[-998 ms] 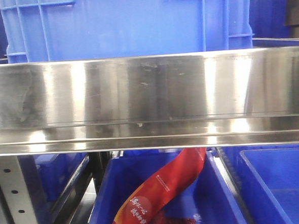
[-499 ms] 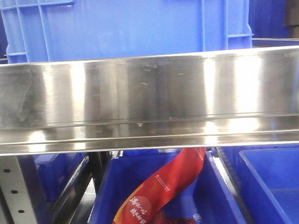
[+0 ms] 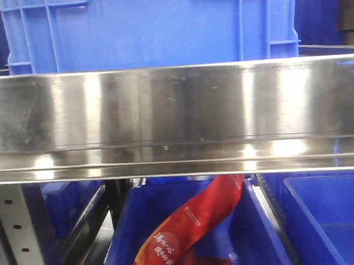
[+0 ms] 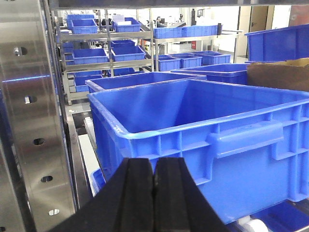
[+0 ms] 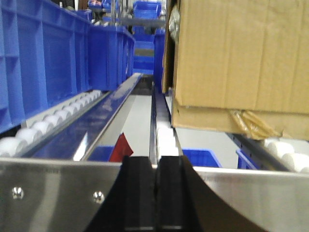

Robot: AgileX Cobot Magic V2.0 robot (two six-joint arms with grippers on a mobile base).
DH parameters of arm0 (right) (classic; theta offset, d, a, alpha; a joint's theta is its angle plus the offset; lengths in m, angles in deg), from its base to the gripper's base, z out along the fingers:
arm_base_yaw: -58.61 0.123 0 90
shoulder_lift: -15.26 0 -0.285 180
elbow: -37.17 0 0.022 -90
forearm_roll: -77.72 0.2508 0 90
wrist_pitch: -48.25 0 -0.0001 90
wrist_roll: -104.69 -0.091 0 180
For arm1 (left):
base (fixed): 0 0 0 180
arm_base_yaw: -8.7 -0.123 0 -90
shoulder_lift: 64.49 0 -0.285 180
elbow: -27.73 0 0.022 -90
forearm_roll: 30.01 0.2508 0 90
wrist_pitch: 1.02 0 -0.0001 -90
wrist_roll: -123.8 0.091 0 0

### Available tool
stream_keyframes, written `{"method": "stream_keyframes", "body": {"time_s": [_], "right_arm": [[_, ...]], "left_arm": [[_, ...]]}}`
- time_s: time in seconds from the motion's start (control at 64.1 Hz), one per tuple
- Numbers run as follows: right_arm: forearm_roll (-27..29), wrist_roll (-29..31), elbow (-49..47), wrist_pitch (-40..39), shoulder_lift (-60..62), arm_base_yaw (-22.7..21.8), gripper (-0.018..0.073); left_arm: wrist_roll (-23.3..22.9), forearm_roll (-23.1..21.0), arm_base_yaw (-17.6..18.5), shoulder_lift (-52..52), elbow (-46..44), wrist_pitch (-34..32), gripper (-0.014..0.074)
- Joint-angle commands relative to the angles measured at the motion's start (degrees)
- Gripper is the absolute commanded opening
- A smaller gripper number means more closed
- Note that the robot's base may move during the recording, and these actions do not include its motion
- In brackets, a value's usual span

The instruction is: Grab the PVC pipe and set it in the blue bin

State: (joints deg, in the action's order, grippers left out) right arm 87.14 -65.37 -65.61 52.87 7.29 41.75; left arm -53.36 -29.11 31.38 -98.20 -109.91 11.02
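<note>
The PVC pipe is out of view in every frame. A large blue bin [image 4: 203,121] stands just ahead of my left gripper [image 4: 154,166], whose black jaws are pressed together and hold nothing. The same kind of blue bin [image 3: 152,26] rises behind the steel rail in the front view. My right gripper [image 5: 155,164] is shut and empty, its tips level with a steel shelf edge [image 5: 53,193].
A steel rail [image 3: 176,117] spans the front view. Below it a blue bin holds a red packet [image 3: 189,228]. A perforated steel post [image 4: 29,121] stands left of the left gripper. A cardboard box [image 5: 241,58] sits on white rollers [image 5: 34,128] at right.
</note>
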Motion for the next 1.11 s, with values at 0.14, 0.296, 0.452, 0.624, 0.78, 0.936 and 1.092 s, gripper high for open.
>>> {"method": "stream_keyframes", "body": {"time_s": [0.14,0.296,0.452,0.624,0.78,0.936,1.092], "right_arm": [[-0.5,-0.2,0.0,-2.3,0.2,0.1,-0.0168],[-5.2,-2.4,0.0,-4.6,0.2,1.7,-0.0168],[-5.9,-4.8,0.0,-4.6,0.2,2.5,-0.0168],[-5.9,-4.8,0.0,-4.6,0.2,2.5,-0.0168],[-5.9,-4.8,0.0,-4.6,0.2,2.5,-0.0168],[-5.9,-4.8,0.0,-4.6,0.2,2.5,-0.0168],[-5.9,-4.8,0.0,-4.6,0.2,2.5,-0.0168]], "left_arm": [[-0.4,0.0,-0.3,0.4,0.0,-1.1,-0.0111],[-0.4,0.0,-0.3,0.4,0.0,-1.1,-0.0111],[-0.4,0.0,-0.3,0.4,0.0,-1.1,-0.0111],[-0.4,0.0,-0.3,0.4,0.0,-1.1,-0.0111],[-0.4,0.0,-0.3,0.4,0.0,-1.1,-0.0111],[-0.4,0.0,-0.3,0.4,0.0,-1.1,-0.0111],[-0.4,0.0,-0.3,0.4,0.0,-1.1,-0.0111]]}}
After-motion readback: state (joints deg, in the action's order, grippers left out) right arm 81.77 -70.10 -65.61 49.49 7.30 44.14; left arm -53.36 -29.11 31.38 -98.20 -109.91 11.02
